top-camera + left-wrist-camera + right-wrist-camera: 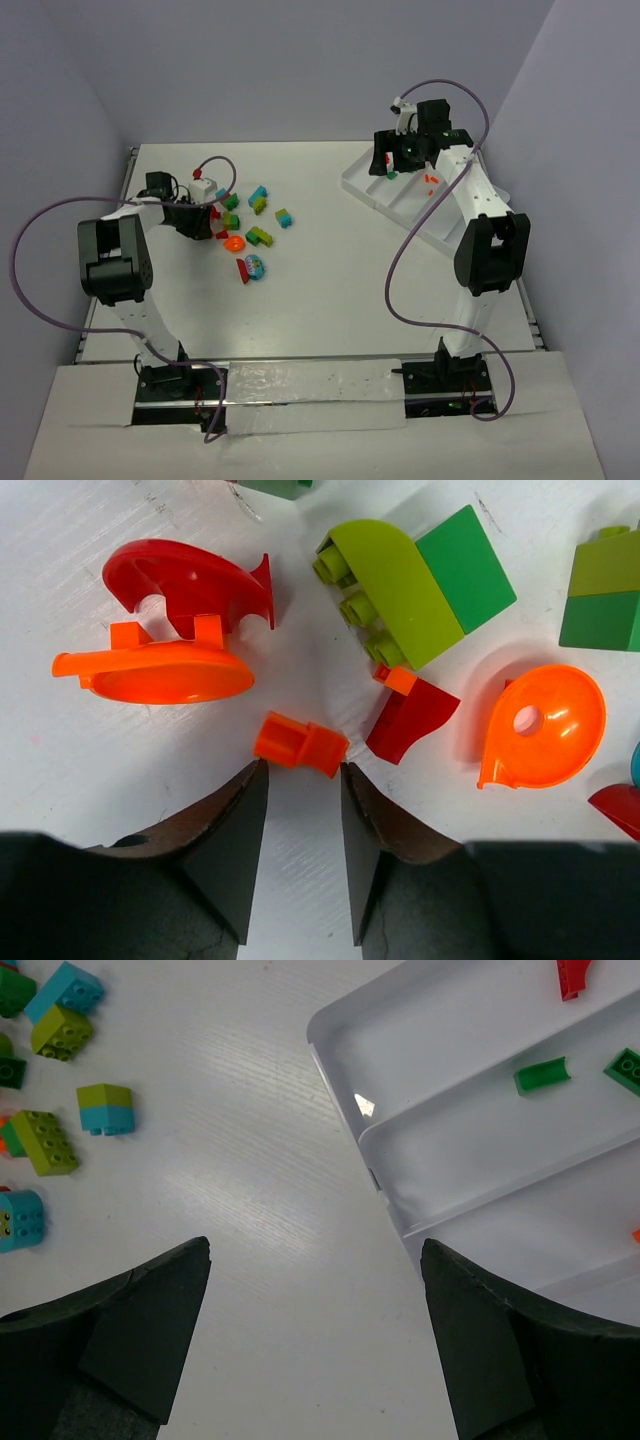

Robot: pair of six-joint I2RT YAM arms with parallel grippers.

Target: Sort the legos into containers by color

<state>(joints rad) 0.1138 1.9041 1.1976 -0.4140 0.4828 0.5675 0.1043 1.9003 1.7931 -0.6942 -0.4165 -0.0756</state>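
loose legos (245, 225) are lying clustered together, well apart from the white tray (400, 1020) of long containers. a small orange brick (300, 745) is sitting between a flat orange oval piece (160, 670) and a dark red wedge (412, 715). beyond them, a yellow-green rounded brick (385, 590) is touching a green block (465, 565). in the tray, a red piece (572, 975) is occupying one compartment, while a green curved piece (541, 1074) and a green studded brick (625, 1065) are resting in the next.
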